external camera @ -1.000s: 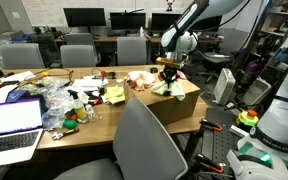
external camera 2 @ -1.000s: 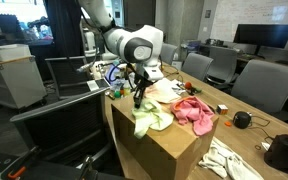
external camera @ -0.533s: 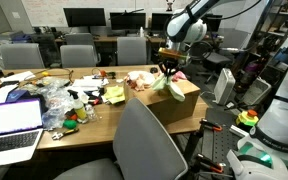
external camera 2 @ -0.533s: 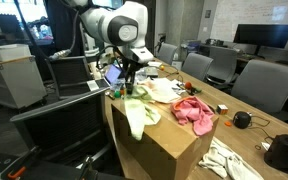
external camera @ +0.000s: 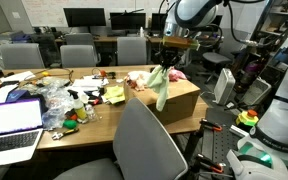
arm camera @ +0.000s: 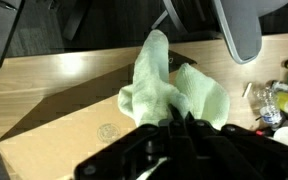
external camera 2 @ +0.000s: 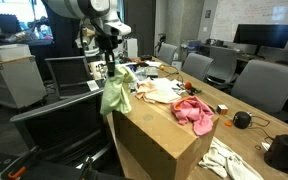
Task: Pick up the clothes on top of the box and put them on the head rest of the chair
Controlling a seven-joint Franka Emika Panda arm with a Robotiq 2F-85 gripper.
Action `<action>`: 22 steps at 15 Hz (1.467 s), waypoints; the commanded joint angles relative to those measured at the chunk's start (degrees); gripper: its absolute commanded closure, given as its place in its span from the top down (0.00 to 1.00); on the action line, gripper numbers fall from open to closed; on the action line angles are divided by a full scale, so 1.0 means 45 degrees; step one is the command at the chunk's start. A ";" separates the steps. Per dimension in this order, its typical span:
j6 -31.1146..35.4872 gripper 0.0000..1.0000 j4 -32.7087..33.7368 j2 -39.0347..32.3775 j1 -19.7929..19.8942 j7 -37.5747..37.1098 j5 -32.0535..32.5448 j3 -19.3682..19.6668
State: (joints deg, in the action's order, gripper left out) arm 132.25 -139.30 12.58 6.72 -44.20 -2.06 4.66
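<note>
Since a second ago you have raised the gripper [external camera 2: 110, 62] and drawn the green cloth [external camera 2: 116, 92] up off the box [external camera 2: 159, 145]. It lay crumpled on the box top then; now it hangs long and limp from the claw, left of centre in that exterior view. The claw is clamped on the cloth's top end, and the wrist view shows the fingers [arm camera: 180, 124] pressed together with the cloth [arm camera: 172, 90] spreading out beyond them over the brown box top [arm camera: 64, 125].

In an exterior view the cloth [external camera: 161, 88] dangles in front of the box [external camera: 184, 98], right of centre. You cannot tell whether its lower end touches the box. A pink cloth [external camera 2: 194, 112] and a white cloth [external camera 2: 160, 92] lie on the box top. A grey chair [external camera: 144, 148] fills the lower middle foreground.
</note>
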 commanded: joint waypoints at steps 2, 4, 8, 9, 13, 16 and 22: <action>-0.0844 0.01 -0.0516 0.1751 -0.0235 0.1016 0.0802 -0.0980; -0.1218 0.01 -0.0650 0.2240 -0.0381 0.1440 0.0920 -0.1381; -0.1813 0.01 -0.0798 0.2895 -0.0639 0.1994 0.1163 -0.2138; -0.1987 0.01 -0.0809 0.3028 -0.0730 0.2173 0.1171 -0.2290; -0.2520 0.01 -0.0568 0.3108 -0.1050 0.2800 0.1278 -0.2903; -0.2430 0.01 -0.0109 0.2773 -0.1256 0.3226 0.1107 -0.3111; -0.2379 0.01 0.0839 0.2178 -0.1411 0.3782 0.0854 -0.3100</action>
State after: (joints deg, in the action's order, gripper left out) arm 122.30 -139.06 24.39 0.86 -29.05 2.30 -9.55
